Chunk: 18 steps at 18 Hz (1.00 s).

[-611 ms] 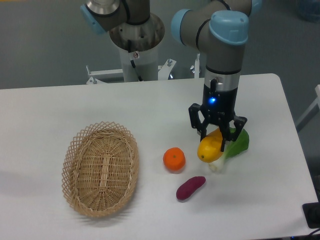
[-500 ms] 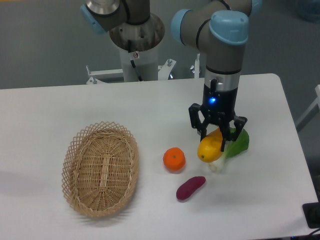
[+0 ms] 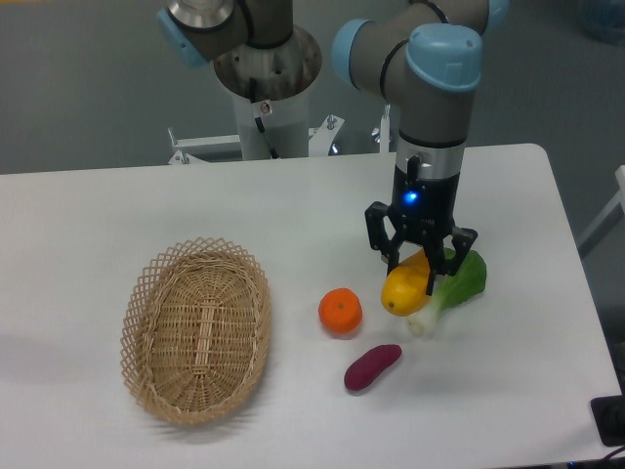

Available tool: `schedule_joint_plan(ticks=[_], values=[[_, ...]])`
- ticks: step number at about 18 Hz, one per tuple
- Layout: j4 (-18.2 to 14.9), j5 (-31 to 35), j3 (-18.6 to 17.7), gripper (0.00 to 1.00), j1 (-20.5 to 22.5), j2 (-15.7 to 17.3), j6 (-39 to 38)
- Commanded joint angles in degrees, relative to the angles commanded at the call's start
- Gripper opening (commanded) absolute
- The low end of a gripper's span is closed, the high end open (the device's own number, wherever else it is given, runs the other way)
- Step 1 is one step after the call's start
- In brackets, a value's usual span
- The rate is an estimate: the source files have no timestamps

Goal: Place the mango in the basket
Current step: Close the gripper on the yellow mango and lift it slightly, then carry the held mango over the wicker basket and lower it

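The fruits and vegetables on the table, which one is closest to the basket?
The round orange. It sits nearest the wicker basket; the purple sweet potato lies a bit farther right, and the mango in the gripper farther still.

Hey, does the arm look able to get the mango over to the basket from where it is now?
Probably yes. The claw looks shut on the mango, and the basket sits open and empty to the left. Only the orange lies roughly between them, low enough to pass over.
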Motion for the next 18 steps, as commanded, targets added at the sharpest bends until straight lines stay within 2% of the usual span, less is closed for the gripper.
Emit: schedule_joint_plan(ticks=[6, 12, 15, 18], values=[[0.00, 0.53, -0.70, 0.49, -3.07, 0.54, -8.51], [0.70, 3.25, -0.97, 0.49, -8.96, -0.17, -17.74], [0.88, 4.04, -1.23, 0.49, -12.82, -1.39, -21.79], [1.14, 4.13, -1.76, 0.49, -16.25, -3.50, -22.59]])
